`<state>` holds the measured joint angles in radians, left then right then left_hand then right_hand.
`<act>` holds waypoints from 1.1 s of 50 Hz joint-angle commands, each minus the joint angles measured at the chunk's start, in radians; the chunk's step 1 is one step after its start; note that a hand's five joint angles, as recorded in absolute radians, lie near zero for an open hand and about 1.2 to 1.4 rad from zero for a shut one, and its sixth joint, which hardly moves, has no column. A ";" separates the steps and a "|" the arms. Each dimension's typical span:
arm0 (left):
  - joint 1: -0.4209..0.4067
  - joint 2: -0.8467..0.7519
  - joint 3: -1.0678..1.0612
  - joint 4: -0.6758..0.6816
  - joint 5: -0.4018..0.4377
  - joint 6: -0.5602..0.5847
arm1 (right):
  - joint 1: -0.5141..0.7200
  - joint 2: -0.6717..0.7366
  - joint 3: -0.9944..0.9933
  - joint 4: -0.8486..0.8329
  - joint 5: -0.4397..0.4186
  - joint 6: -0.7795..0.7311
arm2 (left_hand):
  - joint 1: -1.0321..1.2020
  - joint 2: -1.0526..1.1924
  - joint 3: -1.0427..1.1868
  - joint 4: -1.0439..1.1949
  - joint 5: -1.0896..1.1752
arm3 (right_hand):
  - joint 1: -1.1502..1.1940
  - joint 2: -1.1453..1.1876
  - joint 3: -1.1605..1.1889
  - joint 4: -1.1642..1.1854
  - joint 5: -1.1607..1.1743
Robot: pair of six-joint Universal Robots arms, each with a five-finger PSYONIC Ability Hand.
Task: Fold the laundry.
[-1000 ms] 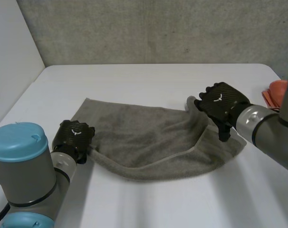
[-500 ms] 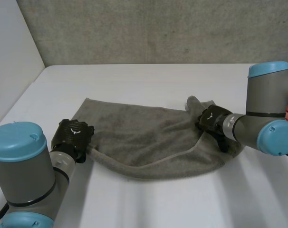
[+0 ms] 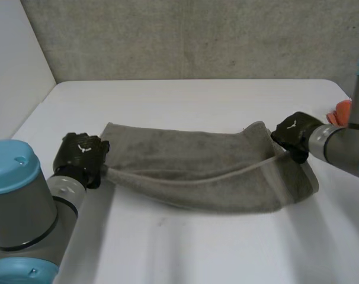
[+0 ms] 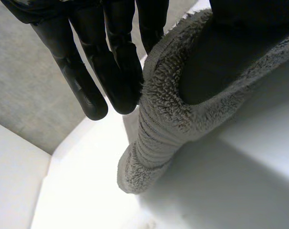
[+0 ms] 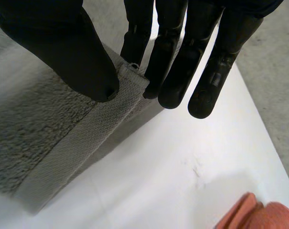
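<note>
Holds a grey towel (image 3: 197, 177) stretched left to right across the middle of the white table (image 3: 185, 254), one end in each hand. Grips the left end with the left hand (image 3: 82, 155), close to the table's left edge. Seen from the left wrist: presses straight fingers (image 4: 111, 67) against the side of the thick terry roll, with the cloth wrapped over the thumb, so a pinch and not a loose touch. From there, drops the roll down onto the table just below the fingertips.

Pinches the towel's right end with the right hand (image 3: 293, 135), at the near right corner of the cloth. Seen from the right wrist: sets the thumb (image 5: 82, 62) on one face of the woven hem and nearly straight fingers (image 5: 159, 62) on the other, with the hem's corner caught between them — a firm fingertip hold and no wrap round the palm.

Pulls the hemmed edge into a taut, slightly sagging line from hand to hand. Leaves the rest of the cloth flat on the table, bulging toward the near side and hanging past the right hand on the right.

At the table's right edge, just beyond the right hand: an orange thing (image 3: 343, 108), apart from the towel and too little in view to name. Behind the table's far edge, a rough grey wall (image 3: 197, 35).
</note>
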<state>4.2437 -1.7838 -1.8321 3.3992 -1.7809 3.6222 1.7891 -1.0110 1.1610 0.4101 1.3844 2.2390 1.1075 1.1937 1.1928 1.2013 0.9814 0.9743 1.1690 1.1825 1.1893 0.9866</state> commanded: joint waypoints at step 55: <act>-0.024 0.017 -0.041 -0.014 0.008 -0.004 | -0.142 -0.201 0.491 -0.249 -0.140 0.415 | 0.289 0.203 0.203 0.195 0.240 | -0.511 -0.705 -0.719 -0.726 -0.697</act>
<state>4.2225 -1.7671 -1.8674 3.3869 -1.7744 3.6187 1.6442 -1.2492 1.6704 0.2125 1.2252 2.6153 1.1075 1.1937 1.1928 1.2013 0.9814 0.3594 0.4211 0.4028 0.3958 0.2299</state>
